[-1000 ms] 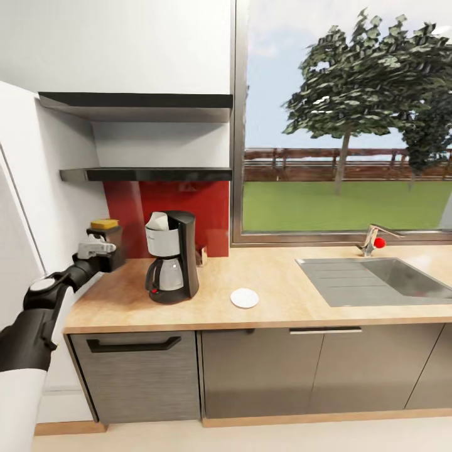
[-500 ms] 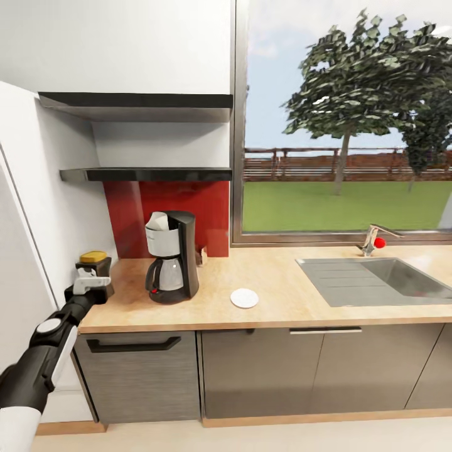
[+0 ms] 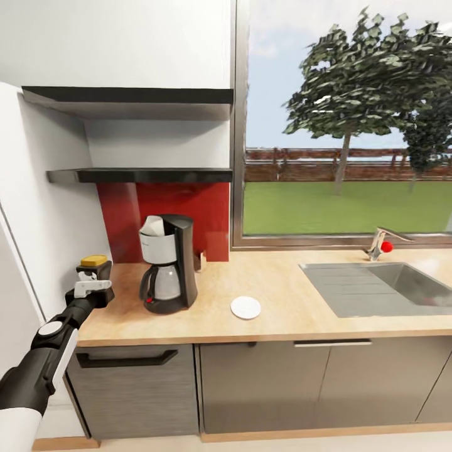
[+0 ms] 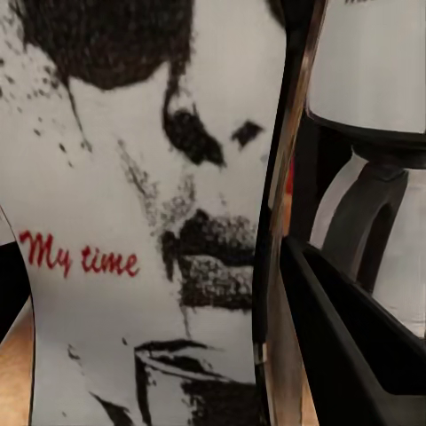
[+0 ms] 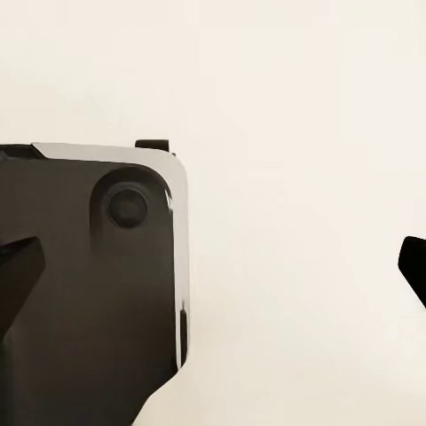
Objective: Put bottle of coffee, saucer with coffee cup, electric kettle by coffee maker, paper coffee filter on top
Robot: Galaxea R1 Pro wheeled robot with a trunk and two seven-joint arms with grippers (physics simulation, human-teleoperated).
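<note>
Clenched on the bottle of coffee (image 3: pixel 94 269) – that's my left gripper (image 3: pixel 93 284), parked at the far 9 o'clock end of the kitchen countertop (image 3: pixel 282 301).

So I'm on the coffee-bottle step: the jar's down at counter level, just beside the coffee maker (image 3: pixel 164 263) at its 9 o'clock side, and up close its "My time" label (image 4: pixel 80 257) sits right by the carafe. Can't tell if the base is actually touching the wood yet. Next move, I reckon, is settle it flat and let go without tipping it – straight back out. The white disc (image 3: pixel 245 307) lies at the machine's 4 o'clock. My right gripper (image 5: pixel 222 266) looks spread apart, holding nothing, pointed at a plain pale surface.
</note>
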